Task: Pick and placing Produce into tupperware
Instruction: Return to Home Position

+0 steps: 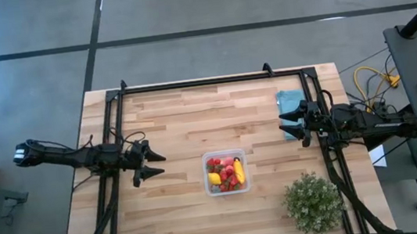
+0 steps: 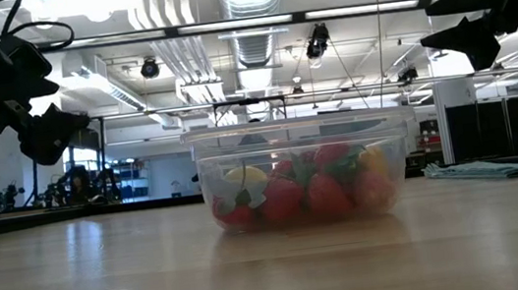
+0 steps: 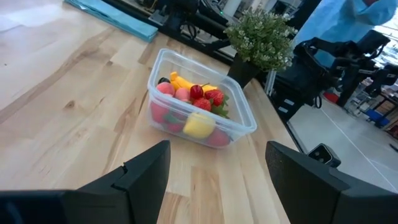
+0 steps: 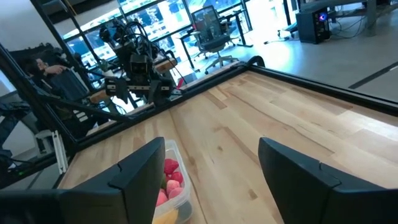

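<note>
Within the tupperware (image 3: 247,119), piled produce (image 3: 198,107) hides lower pieces; left pincer (image 3: 217,148) and right pincer (image 4: 211,143) gape empty.

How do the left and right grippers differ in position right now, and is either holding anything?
The left gripper hangs over bare table left of the tupperware; the right gripper hangs over the teal cloth's edge, to its right. Seen from above, the left gripper is abreast of the tupperware, the right gripper farther up the table. Both are open and empty.
</note>
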`<state>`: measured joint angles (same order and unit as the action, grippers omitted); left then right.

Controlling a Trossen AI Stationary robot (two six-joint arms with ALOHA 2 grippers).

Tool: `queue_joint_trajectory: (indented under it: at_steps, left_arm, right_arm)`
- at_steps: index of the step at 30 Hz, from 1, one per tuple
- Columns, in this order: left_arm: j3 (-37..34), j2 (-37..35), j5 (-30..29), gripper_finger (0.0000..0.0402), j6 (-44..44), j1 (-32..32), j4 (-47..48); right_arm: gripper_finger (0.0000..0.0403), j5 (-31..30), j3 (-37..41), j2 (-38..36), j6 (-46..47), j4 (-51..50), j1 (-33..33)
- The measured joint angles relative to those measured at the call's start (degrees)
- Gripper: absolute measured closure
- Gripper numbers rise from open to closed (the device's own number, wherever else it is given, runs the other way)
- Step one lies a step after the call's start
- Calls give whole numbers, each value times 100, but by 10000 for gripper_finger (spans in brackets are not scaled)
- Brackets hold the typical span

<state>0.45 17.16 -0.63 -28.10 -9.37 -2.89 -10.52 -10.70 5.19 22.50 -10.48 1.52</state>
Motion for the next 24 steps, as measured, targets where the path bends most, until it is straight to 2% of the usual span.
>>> queue_joint_trajectory:
  at_steps: [24]
  left_arm:
    - [-7, -8, -2, 152, 0, 1, -7]
  right_arm:
    - [156, 0, 0, 0, 0, 0, 0]
